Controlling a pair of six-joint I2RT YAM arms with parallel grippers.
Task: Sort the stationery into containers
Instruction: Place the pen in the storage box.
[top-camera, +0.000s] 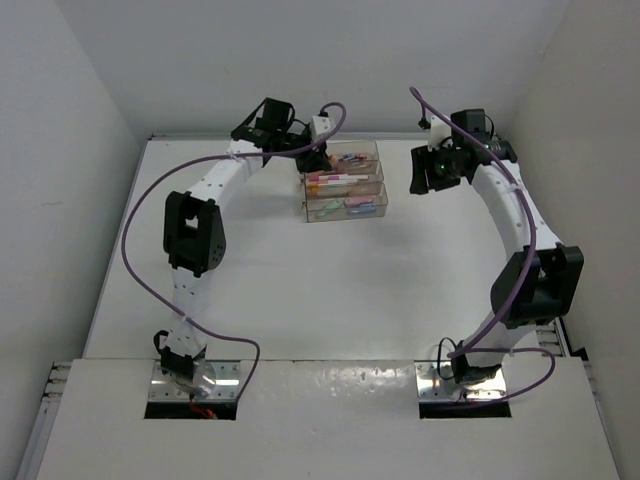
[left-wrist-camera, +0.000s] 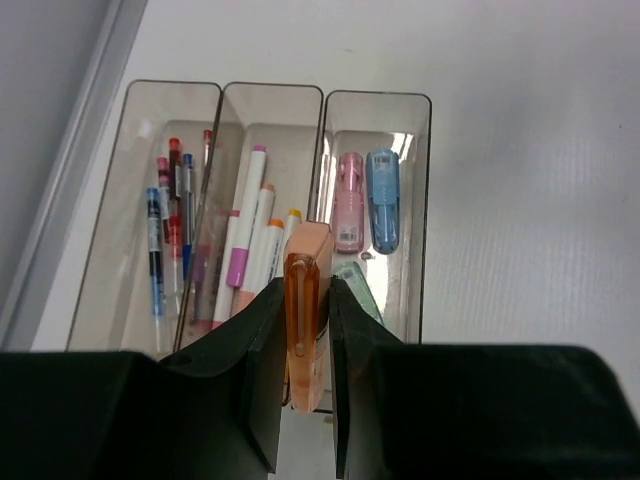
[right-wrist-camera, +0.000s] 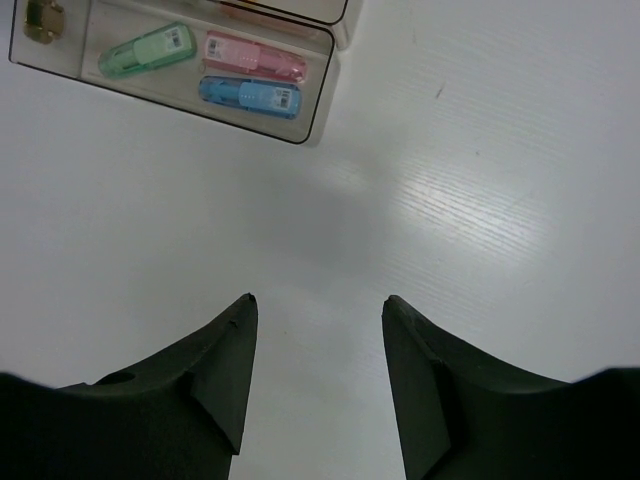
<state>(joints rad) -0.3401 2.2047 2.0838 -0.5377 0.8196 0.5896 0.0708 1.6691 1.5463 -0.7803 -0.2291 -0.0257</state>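
The left gripper (left-wrist-camera: 305, 300) is clamping an orange marker (left-wrist-camera: 310, 250) above the near end of the clear trays (left-wrist-camera: 424, 180), where pens (left-wrist-camera: 155, 250) are lying at 10 o'clock and stubby pieces (left-wrist-camera: 366, 200) at 1. The right gripper (right-wrist-camera: 318, 305) is hanging empty, jaws apart, over the worktop (right-wrist-camera: 480, 200). Sorting is looking nearly finished, since only this marker is showing outside the trays.

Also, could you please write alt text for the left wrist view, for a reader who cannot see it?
The left gripper is shut on an orange marker, held over three clear trays set side by side. The tray on the left holds thin pens, the middle one markers, and the right one pink, blue and green stubby pieces.
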